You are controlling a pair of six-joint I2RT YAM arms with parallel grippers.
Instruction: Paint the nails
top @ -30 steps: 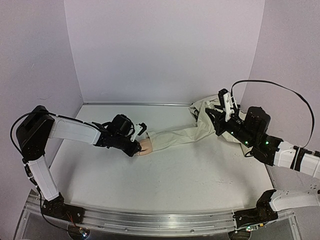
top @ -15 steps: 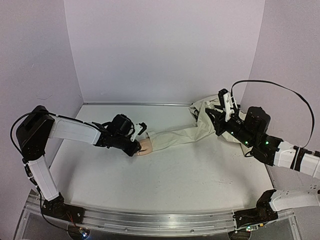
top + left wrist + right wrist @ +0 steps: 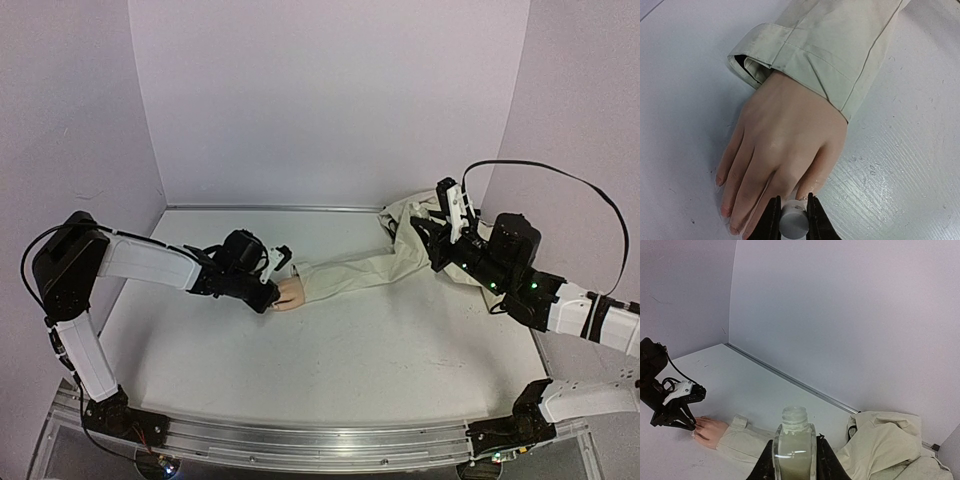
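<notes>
Nails (image 3: pixel 724 212) are tiny, hard-looking tips on a fake hand (image 3: pixel 785 140) lying palm-down on the counter (image 3: pixel 905 165), sticking out of a limp sleeve (image 3: pixel 830 50). Probably light and easy to nudge, so brush-touch only, no grabbing. Left claw (image 3: pixel 793 215) is clamped on a white brush cap (image 3: pixel 794 227), low at the hand's fingertips. Right claw (image 3: pixel 794 462) is raised well away from the hand, pinching the open bottle (image 3: pixel 794 432) upright.

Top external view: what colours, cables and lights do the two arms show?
Both the left arm and right arm have white links with black joints. A black cable arches over the right arm, which shows small green lights. A shorter black cable loops at the left shoulder.
</notes>
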